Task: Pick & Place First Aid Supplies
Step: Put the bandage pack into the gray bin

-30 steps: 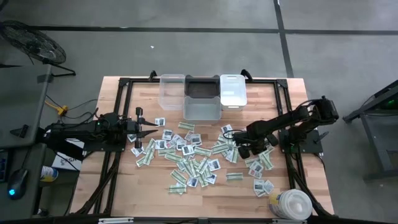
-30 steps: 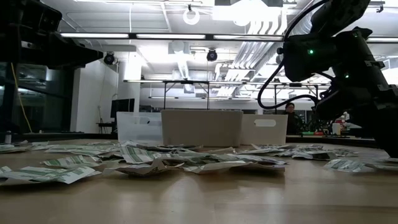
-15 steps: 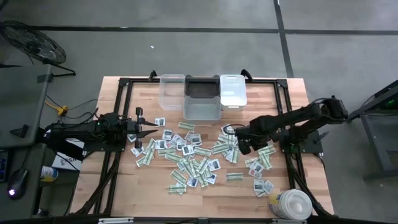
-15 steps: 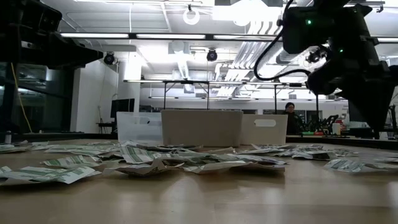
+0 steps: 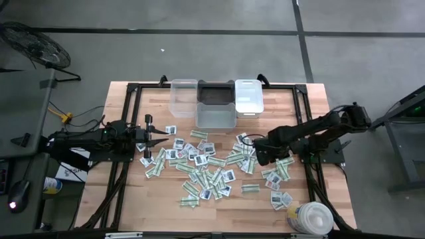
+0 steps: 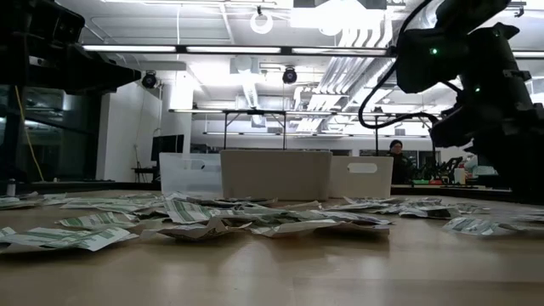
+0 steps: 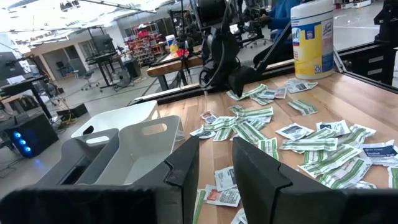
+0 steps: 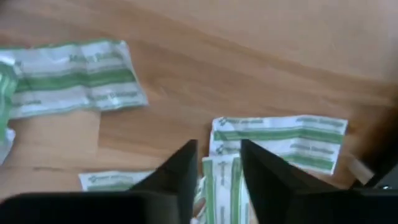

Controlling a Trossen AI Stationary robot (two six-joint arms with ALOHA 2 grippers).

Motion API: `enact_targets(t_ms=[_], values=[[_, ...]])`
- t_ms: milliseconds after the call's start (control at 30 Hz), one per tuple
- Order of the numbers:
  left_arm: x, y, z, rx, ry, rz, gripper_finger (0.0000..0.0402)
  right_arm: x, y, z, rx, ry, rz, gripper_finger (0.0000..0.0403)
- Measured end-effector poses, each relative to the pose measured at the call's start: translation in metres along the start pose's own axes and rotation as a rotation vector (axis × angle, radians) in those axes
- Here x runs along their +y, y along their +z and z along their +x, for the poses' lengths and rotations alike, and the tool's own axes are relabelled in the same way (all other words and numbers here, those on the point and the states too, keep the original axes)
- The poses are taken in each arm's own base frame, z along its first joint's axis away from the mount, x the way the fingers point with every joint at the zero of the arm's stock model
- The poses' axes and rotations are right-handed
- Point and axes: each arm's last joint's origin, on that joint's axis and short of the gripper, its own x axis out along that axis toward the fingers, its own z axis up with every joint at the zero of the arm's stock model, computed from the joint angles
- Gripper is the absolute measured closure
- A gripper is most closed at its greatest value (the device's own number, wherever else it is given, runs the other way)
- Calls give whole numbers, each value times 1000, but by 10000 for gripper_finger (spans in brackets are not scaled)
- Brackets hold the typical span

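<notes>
Your right gripper [image 8: 214, 171] is low over a narrow green-and-white strip packet [image 8: 280, 140], fingers slightly apart and empty; the packets [image 5: 206, 166] lie scattered on the wooden table [image 5: 133, 206]; this looks like the reaching step; next, descend and close; the left gripper [image 5: 161, 139] waits, narrowly open.

Right hand [image 5: 257, 151] low, fingers apart

Print on the packets [image 5: 199, 164] is reading too small in the high view. Right gripper [image 8: 214, 163] is covering part of a green strip [image 8: 219, 186], which is running off the frame's bottom edge.
</notes>
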Motion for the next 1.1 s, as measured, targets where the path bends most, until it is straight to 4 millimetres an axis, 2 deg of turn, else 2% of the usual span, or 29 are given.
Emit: enact_targets(t_ms=[100, 200, 633, 767, 1100], values=[[0, 0, 0, 0, 0, 0, 305, -2, 1, 2, -19, -15, 8, 233], [0, 0, 0, 0, 0, 0, 305, -6, 0, 8, -11, -30, 11, 214], [0, 0, 0, 0, 0, 0, 305, -12, 0, 27, 48, 38, 29, 216], [0, 0, 0, 0, 0, 0, 305, -13, 0, 29, 57, 43, 29, 231], [0, 0, 0, 0, 0, 0, 305, -16, 6, 31, 89, 55, 16, 303]])
